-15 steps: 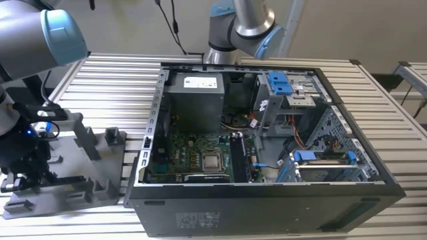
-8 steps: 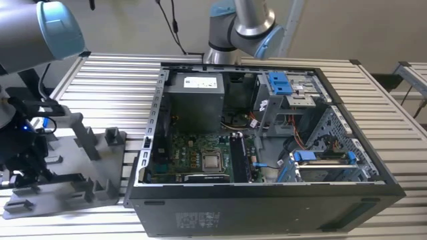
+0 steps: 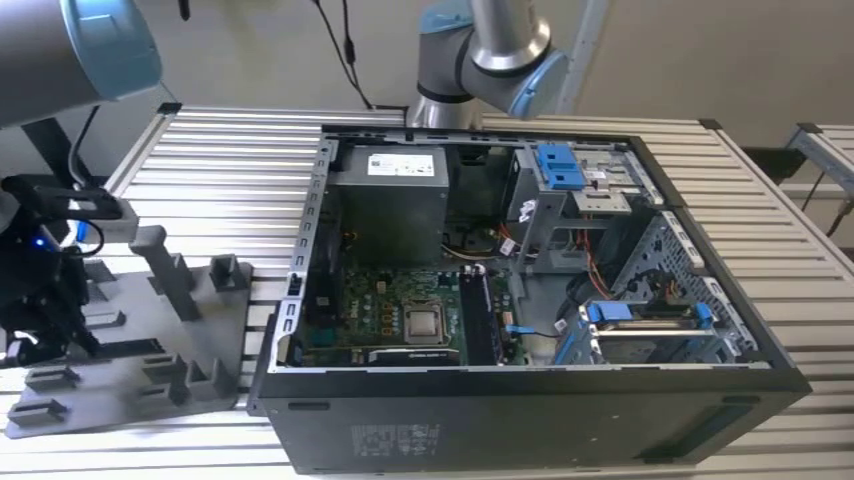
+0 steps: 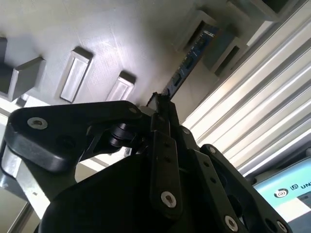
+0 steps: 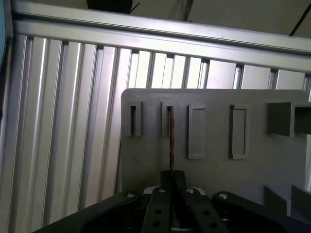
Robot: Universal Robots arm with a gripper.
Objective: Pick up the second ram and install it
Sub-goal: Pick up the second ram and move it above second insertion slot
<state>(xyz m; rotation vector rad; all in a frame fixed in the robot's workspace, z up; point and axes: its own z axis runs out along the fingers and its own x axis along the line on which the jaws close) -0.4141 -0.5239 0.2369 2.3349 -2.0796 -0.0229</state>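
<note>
Fingers (image 5: 179, 178) clamped the memory stick (image 5: 171, 141), which hung on edge above the tray (image 5: 146, 160) just beyond them; a straight lift seemed wisest.

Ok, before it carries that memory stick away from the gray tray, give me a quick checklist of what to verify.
1. The pincer is closed on the memory stick: ok, it clamps the near end.
2. The stick is held on edge above the gray tray: ok.
3. The stick runs in line with the pincer, not skewed: ok in the first wrist view.
4. The computer case is open, insides exposed: ok.
5. A free socket on the green board: cannot tell.
</note>
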